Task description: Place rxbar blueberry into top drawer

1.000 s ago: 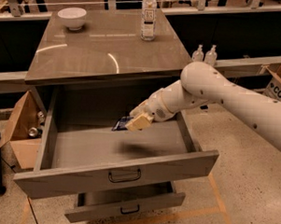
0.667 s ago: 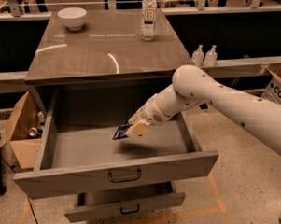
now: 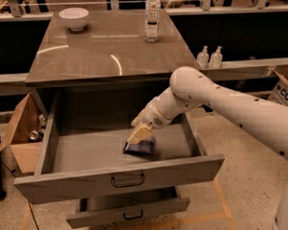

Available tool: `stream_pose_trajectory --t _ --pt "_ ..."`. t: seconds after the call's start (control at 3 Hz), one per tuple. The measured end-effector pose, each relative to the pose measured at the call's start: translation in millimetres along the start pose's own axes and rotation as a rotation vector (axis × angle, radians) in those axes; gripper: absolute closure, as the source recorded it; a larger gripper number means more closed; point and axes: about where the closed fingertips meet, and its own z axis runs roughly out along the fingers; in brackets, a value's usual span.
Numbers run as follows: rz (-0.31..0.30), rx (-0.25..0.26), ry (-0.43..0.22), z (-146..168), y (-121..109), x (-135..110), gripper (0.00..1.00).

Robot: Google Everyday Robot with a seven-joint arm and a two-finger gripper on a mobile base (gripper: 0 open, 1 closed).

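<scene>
The pincer [image 3: 139,136] is low inside the top drawer [image 3: 85,155], right on top of the rxbar blueberry [image 3: 141,148]. The dark blue bar seems to lie on the drawer floor, near the middle and close to the front wall. The pincer is open and loose from the bar. So the big part looks almost done: the bar is in the open drawer. What is left, I think, is to lift the arm out.
</scene>
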Motion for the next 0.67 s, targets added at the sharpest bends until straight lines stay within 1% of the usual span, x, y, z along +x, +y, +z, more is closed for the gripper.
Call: stream_pose_trajectory --t 0.33,0.67 --pt "0.024 0.082 -0.064 -26 -18 -14 0.00" --pt "0.058 0.205 -0.156 -79 -49 -29 0.18"
